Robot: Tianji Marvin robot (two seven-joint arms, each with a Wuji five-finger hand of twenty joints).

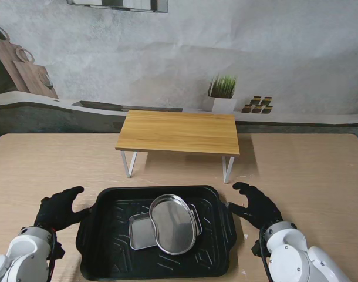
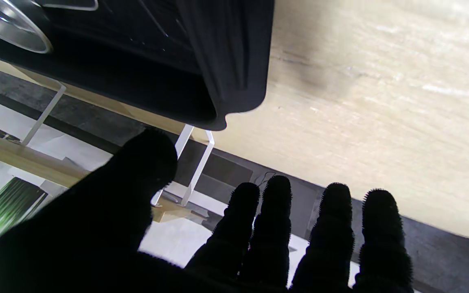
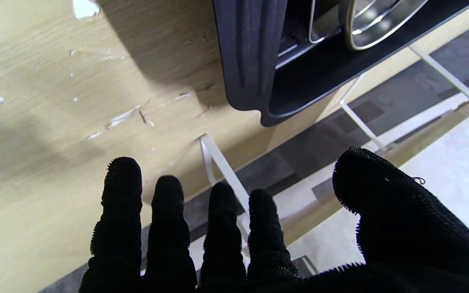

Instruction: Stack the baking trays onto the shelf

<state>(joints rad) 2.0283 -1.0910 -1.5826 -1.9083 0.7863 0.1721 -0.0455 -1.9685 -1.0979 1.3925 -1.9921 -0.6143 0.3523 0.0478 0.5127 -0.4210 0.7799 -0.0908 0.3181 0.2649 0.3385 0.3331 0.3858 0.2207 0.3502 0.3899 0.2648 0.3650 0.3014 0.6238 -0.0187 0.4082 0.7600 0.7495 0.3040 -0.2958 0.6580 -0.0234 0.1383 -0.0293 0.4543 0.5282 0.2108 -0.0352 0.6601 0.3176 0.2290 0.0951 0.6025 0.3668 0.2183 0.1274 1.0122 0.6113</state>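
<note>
Right now the big black tray (image 1: pixel 102 247) sits on the table (image 1: pixel 320 170) between the two hands, near me. Both the left hand (image 1: pixel 60 208) and the right hand (image 1: pixel 256 205) are open beside its ends, holding nothing. Two shiny pans (image 1: pixel 170 226) lie inside it. Farther away stands the little wooden shelf (image 1: pixel 179 131).

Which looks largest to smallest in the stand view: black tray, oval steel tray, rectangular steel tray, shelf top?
1. black tray
2. shelf top, though it lies farther from the camera, so unsure
3. oval steel tray
4. rectangular steel tray, partly covered by the oval one
</note>
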